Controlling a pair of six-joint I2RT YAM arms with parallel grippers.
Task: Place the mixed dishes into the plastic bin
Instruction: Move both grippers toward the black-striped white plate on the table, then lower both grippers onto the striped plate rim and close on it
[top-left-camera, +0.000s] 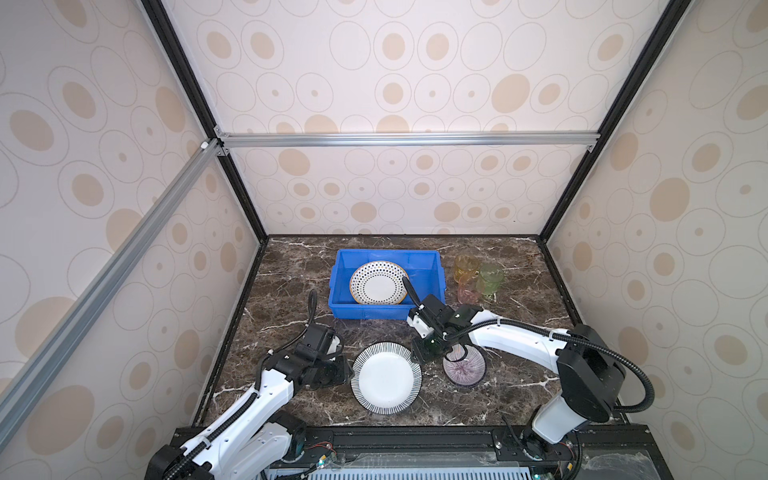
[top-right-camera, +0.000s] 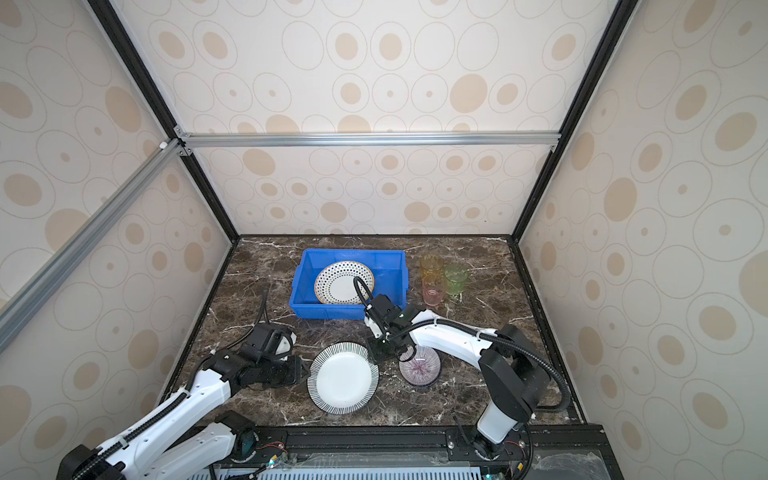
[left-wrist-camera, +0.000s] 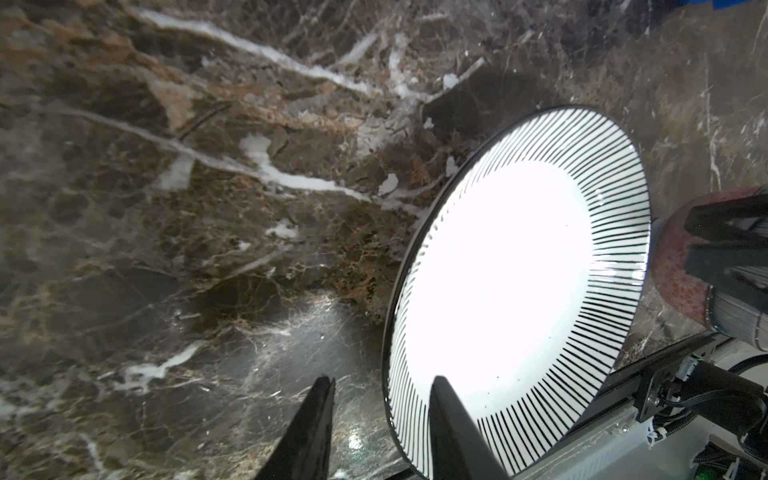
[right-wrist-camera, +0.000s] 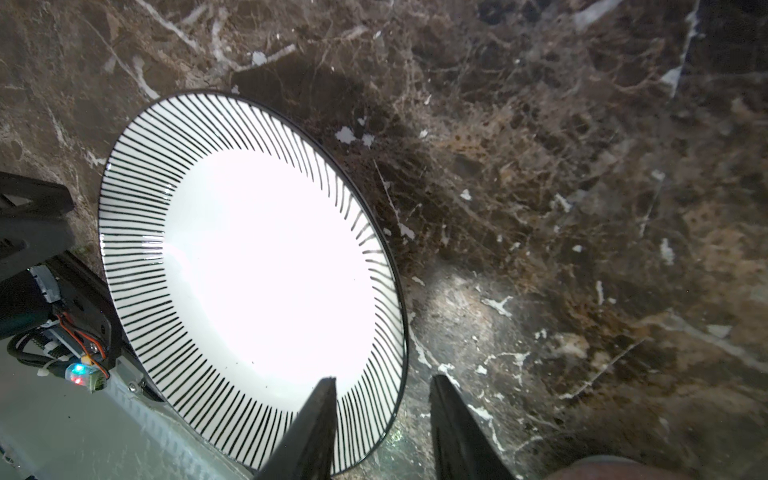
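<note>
The counter (top-left-camera: 291, 282) carries the blue bin (top-left-camera: 365, 311) toward its back edge, midway along, with a dotted plate (top-left-camera: 378, 283) inside it. The striped plate (top-left-camera: 386, 378) lies near the front edge, with a purple-rayed bowl (top-left-camera: 465, 368) just beside it on the right. Three tumblers (top-left-camera: 478, 278) stand right of the bin. My left pincer (left-wrist-camera: 382, 380) and right pincer (right-wrist-camera: 383, 378) are each part open, straddling opposite rims of the striped plate and gripping nothing. I judge this to be the grasp on that plate. Next, both must close on the rim, lift level and clear the bin's wall.
</note>
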